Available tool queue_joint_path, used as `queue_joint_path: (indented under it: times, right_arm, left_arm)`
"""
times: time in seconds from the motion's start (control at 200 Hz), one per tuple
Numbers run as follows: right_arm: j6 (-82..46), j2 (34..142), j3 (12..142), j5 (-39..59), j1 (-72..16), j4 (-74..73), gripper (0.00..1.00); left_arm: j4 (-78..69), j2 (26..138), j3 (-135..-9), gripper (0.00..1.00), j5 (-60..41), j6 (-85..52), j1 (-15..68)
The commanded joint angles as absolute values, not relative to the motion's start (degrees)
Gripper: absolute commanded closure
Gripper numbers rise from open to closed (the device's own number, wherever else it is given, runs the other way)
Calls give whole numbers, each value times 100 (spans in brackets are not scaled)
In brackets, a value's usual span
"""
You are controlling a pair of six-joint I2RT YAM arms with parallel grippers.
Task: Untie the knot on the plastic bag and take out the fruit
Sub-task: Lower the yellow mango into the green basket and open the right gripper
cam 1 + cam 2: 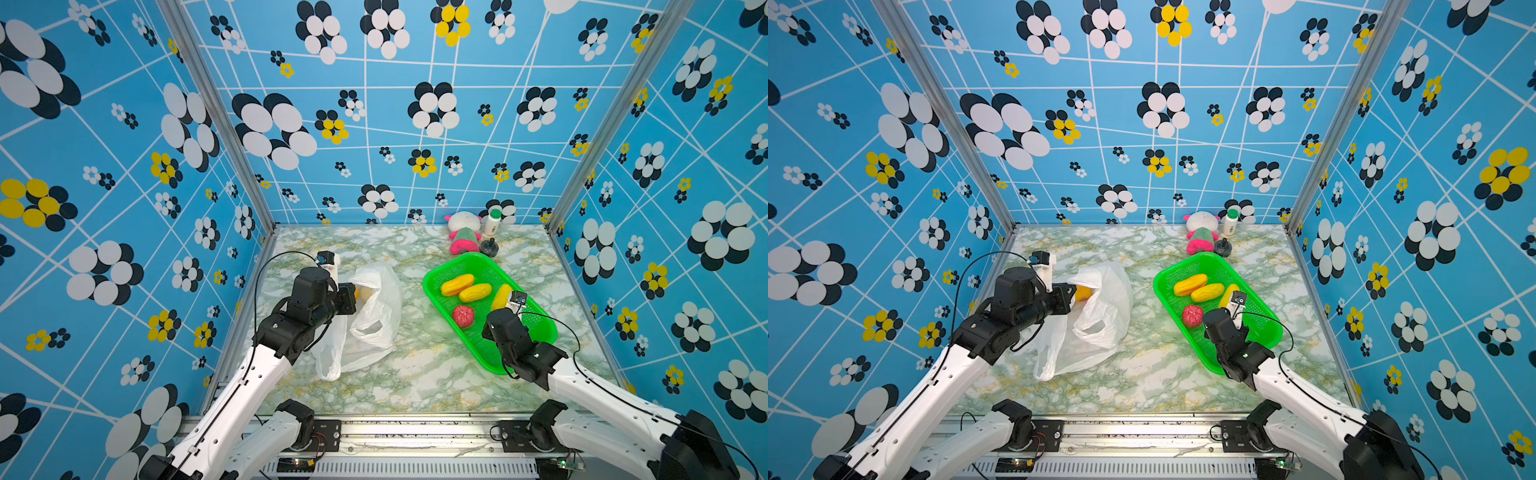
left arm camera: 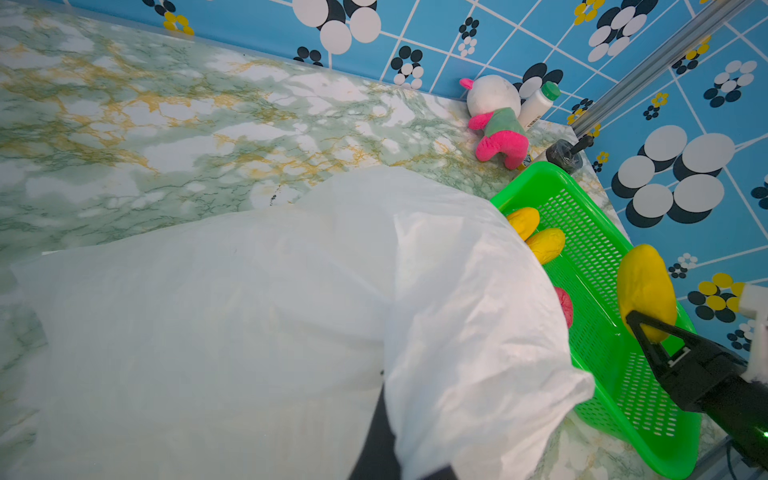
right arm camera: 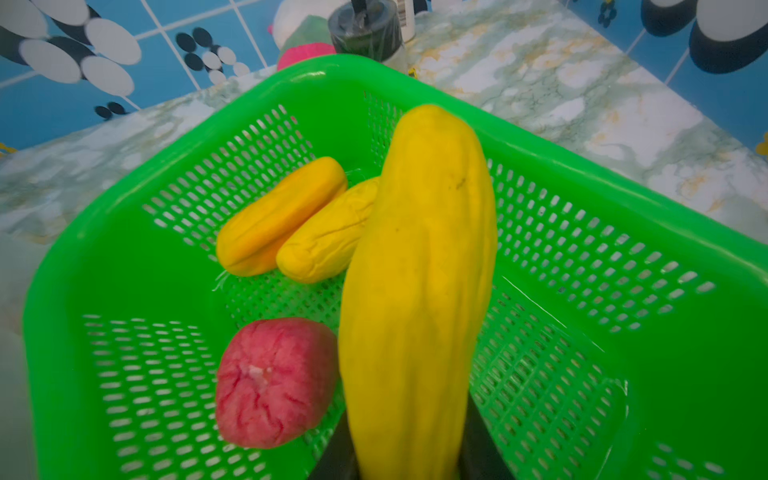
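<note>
- In both top views the bag (image 1: 374,316) (image 1: 1100,316) lies on the tabletop (image 1: 415,374), well left of the basket (image 1: 478,264) (image 1: 1208,264); its mouth gapes, and an orange-yellow fruit (image 1: 1081,293) shows inside; the left gripper (image 1: 351,296) is at the mouth's edge
- The right gripper (image 1: 508,302) hangs over the basket, pinching a yellow fruit (image 1: 500,295); a yellow pair (image 1: 457,285) and a red fruit (image 1: 463,316) lie in the basket
- Left wrist: the bag's film (image 2: 291,311) drapes over the left fingers (image 2: 374,436), which are pressed together on it; beyond it, the basket (image 2: 602,249) and the held yellow fruit (image 2: 646,282)
- Right wrist: the right fingers (image 3: 478,453) clamp the near end of the yellow fruit (image 3: 415,291); the yellow pair (image 3: 282,216) touch side by side; the red fruit (image 3: 274,382) sits apart from them, on the basket's (image 3: 623,187) floor
</note>
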State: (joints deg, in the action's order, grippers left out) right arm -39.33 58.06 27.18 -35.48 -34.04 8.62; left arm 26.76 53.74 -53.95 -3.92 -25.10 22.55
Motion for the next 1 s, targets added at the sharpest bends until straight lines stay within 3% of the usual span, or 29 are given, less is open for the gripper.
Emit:
queue_joint_path:
  times: [0.0,0.105,0.325,0.38,0.83,0.994]
  right_arm:
    - [-4200,6317,2813,-2752,-2917,613,80]
    - [-4265,6918,2893,-2346,-2492,355,74]
    - [-4245,7630,3221,-2166,-2285,233,22]
    - [-4215,7526,3251,-2115,-2283,281,15]
    - [-3854,5654,3146,-2687,-2884,872,8]
    - [-2978,4605,2822,-1974,-3587,-79,18]
  left_arm:
    - [2714,5335,-5492,100,-482,-2542,2209]
    - [2796,5326,-5550,100,-412,-2500,2206]
    - [2741,4996,-5241,100,-358,-2346,2207]
    - [2697,4819,-5141,100,-380,-2318,2206]
    - [2583,4399,-4961,100,-518,-2223,2224]
    - [2515,4410,-4888,100,-527,-2202,2224]
